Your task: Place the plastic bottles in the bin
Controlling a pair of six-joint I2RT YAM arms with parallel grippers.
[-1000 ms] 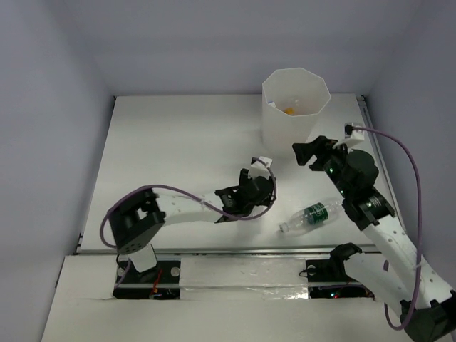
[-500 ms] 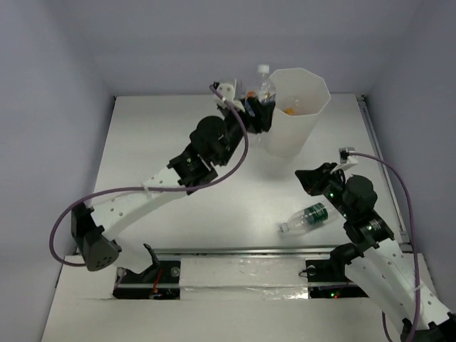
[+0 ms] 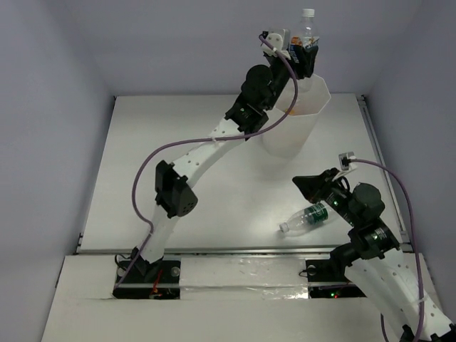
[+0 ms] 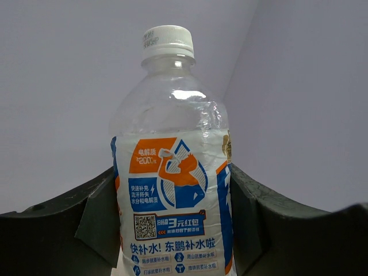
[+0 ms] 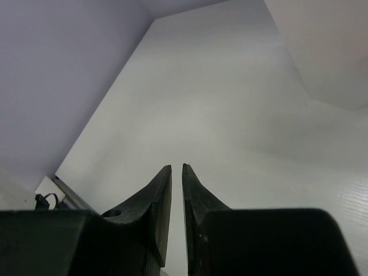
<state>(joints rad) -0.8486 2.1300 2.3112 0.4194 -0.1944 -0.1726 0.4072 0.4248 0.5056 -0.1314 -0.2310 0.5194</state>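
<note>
The clear blue-labelled plastic bottle (image 4: 172,190) is gripped upright in the half-closed jaws of the left gripper (image 3: 305,53), high above the rim of the tall white translucent octagonal bin (image 3: 303,132). It should be centred over the opening before release. The right gripper (image 5: 177,168) is seen nearly closed and empty.

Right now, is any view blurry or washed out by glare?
Left wrist: sharp, the blue-labelled bottle readable, small glare on its clear shoulder. Right wrist: dark fingers against a bright, washed-out table. Top external: even light, soft shadows, no blur.
</note>
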